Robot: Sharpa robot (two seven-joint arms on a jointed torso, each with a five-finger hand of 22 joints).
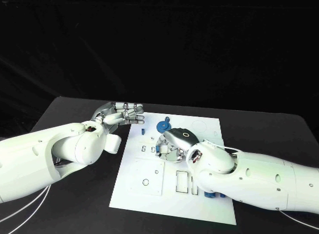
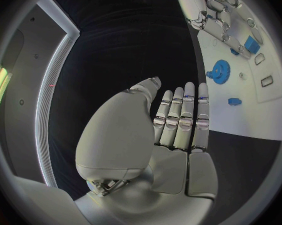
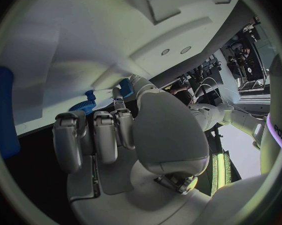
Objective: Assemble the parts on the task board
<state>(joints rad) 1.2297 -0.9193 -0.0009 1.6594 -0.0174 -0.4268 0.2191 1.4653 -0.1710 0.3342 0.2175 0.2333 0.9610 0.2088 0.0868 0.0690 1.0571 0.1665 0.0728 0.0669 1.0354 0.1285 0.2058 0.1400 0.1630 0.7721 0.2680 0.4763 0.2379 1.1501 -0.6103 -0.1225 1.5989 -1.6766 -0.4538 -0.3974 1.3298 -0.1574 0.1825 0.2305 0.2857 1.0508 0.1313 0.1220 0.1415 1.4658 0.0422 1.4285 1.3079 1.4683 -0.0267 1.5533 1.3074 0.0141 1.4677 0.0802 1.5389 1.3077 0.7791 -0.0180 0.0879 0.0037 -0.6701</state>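
Your view from the head camera shows the task board [image 1: 149, 192], a white plate lying lengthwise on the black table [image 1: 75, 109]. Your left hand [image 1: 121, 116] hovers at the board's far left corner, over the table edge of the plate; in the left wrist view the same hand [image 2: 178, 120] lies flat with fingers straight, side by side, and holding nothing. Note the blue gear [image 1: 162, 127] seated on the far part of the board, seen also from the left wrist [image 2: 220, 70]. Near it in that view lie a small blue part [image 2: 235, 101] on bare white plate and a blue block [image 2: 251, 45] farther along.

Your right hand [image 1: 172, 145] rests low over the board's middle, just below the gear, fingers curled downward toward the plate. From the right wrist you see its fingers [image 3: 93, 140] bent forward close above the white surface, with the gear's toothed edge [image 3: 83, 105] just beyond the fingertips. Whether those fingertips pinch a part you cannot tell; they are hidden by the hand itself. Another group of blue parts [image 1: 214, 196] lies at the board's near right, beside your right forearm.
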